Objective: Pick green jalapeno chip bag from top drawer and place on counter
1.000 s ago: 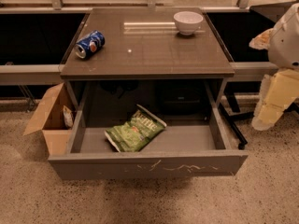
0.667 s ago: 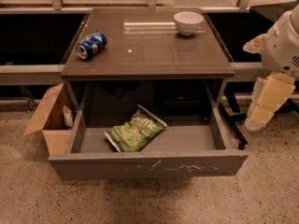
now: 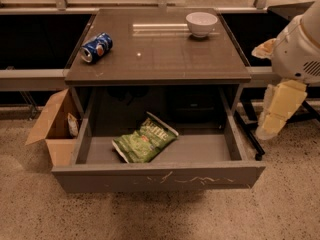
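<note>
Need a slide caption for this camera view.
Open top drawer holds green jalapeno chip bag; gripper hangs beside the counter.

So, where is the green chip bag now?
The green chip bag lies inside the open drawer, left of its middle, under the counter. The gripper hangs at the right, outside the drawer.

Dim, warm light falls from 12 o'clock, leaving a pale glare streak on the counter (image 3: 150, 59). The back of the drawer (image 3: 160, 176) lies in deep shadow. The gripper (image 3: 264, 129), at 3 o'clock, is evenly lit.
</note>
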Controlling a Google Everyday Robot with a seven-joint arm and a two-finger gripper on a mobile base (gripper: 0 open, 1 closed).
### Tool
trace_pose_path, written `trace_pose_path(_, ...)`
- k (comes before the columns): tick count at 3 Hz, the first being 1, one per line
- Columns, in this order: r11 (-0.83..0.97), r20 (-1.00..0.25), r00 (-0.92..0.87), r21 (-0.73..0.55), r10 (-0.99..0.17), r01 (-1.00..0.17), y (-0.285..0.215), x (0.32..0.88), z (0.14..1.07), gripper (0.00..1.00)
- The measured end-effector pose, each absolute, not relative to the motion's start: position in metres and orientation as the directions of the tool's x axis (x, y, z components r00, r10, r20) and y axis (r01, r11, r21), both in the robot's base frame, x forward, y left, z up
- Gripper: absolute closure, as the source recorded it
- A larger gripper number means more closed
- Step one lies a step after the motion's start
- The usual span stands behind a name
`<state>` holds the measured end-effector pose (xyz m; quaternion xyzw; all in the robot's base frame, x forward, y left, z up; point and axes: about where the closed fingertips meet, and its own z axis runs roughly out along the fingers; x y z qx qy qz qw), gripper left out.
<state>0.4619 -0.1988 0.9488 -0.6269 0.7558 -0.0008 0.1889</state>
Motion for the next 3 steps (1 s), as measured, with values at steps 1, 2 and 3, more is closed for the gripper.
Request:
trace_pose_path(1,0.042,-0.279,0.026,-0.234,-0.96,-0.971,-0.159,0.48,0.917,0.0)
trace_pose_path(2,-0.107,-0.276,0.17,-0.232,-0.946,-0.967,-0.127,0.493,0.894,0.0)
trace_pose_path(3,-0.245,-0.298,0.308,-0.231,-0.903,-0.942,-0.088,0.503,0.874,0.0)
